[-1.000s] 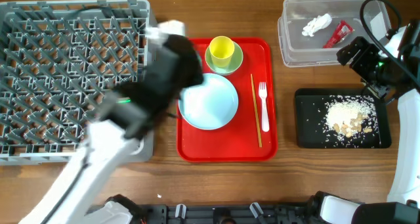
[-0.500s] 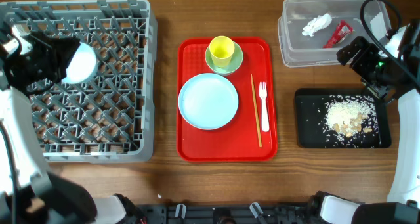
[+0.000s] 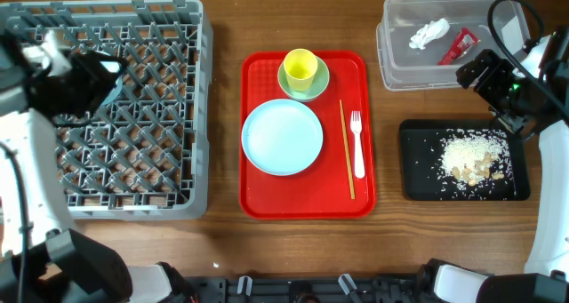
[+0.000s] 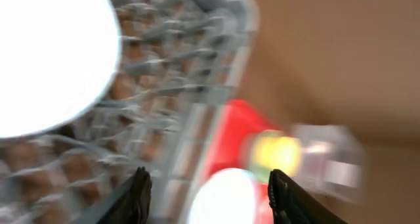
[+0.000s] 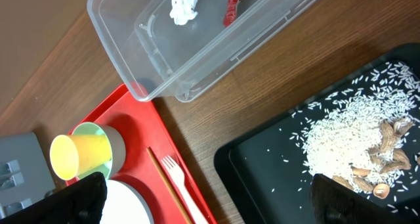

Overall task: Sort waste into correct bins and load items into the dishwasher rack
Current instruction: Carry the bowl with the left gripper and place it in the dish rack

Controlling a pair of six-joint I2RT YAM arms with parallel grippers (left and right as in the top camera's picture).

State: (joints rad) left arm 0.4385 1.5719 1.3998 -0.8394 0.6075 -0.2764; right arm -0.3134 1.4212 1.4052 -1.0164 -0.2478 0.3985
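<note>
My left gripper [image 3: 105,79] hovers over the left part of the grey dishwasher rack [image 3: 200,116]. In the blurred left wrist view it [image 4: 211,191] is open and empty, and the small pale bowl [image 4: 52,53] lies on the rack pegs beyond the fingers. On the red tray [image 3: 258,196] stand the yellow cup [image 3: 300,67] on the green saucer [image 3: 318,83], the pale-blue plate [image 3: 283,137], the chopsticks [image 3: 347,152] and the white fork [image 3: 357,147]. My right gripper [image 3: 482,72] is wide open and empty between the two bins.
The clear tub [image 3: 391,63] at the back right holds a white tissue [image 3: 428,33] and a red wrapper [image 3: 459,45]. The black tray [image 3: 413,161] in front of it holds rice scraps [image 3: 471,154]. Bare wooden table lies between rack, red tray and bins.
My left arm swung from the red tray to the rack's left side carrying the small bowl, then its jaws opened and let the bowl go. The right arm has not moved.
</note>
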